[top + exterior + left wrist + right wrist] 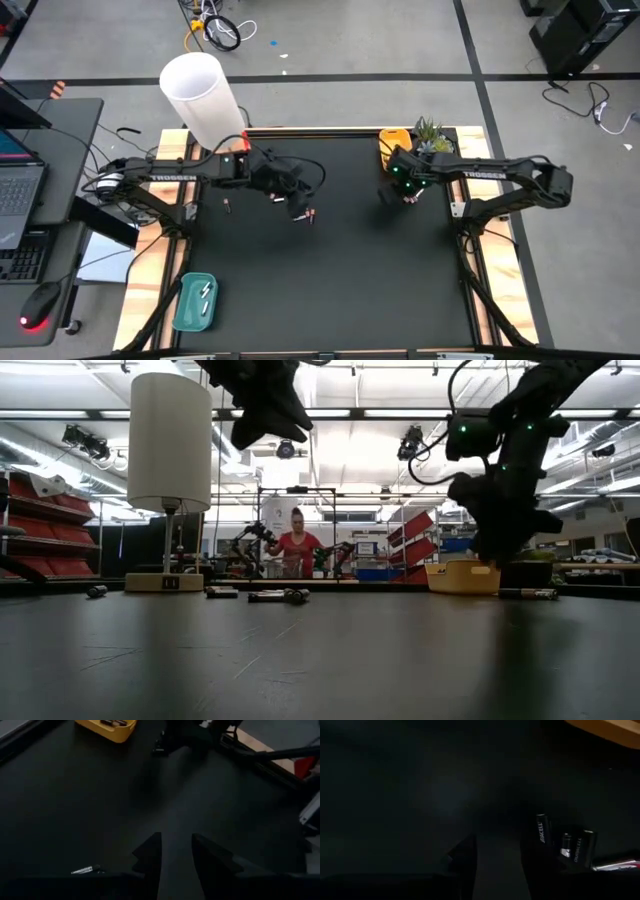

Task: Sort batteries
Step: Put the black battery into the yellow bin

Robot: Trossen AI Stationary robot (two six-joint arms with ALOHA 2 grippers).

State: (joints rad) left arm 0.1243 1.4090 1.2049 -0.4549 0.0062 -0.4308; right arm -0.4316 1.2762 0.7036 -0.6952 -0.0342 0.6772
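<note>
The left tool [300, 212] hangs above the middle of the dark surface [330, 290], its two fingers standing apart with bare mat between them and nothing gripped, as the left wrist view shows. A dark battery with a reddish end [312, 217] lies just beside it, and a pale one [85, 869] shows near its fingers in the left wrist view. The right tool [408, 193] hovers near the far right corner, close to the yellow tray [390, 140], its fingers also parted and empty; just beside them lie dark batteries [542, 830] in a small cluster, with one reddish-ended battery [617, 865] lying flat next to them. The step in hand looks like an approach to a pick. To do it well, each tool should probably come straight down with its fingers astride a single battery, crosswise to its length, so the cylinder does not roll away; the right one needs care not to knock its neighbours. Another small battery [227, 207] lies apart toward the left. The teal tray [195, 302] at the near left corner already holds pale batteries. A white lamp [203, 95] stands at the far left edge, a potted plant [432, 135] by the yellow tray. Beyond lie a laptop desk, red shelving and a person [297, 540] at another rig.
</note>
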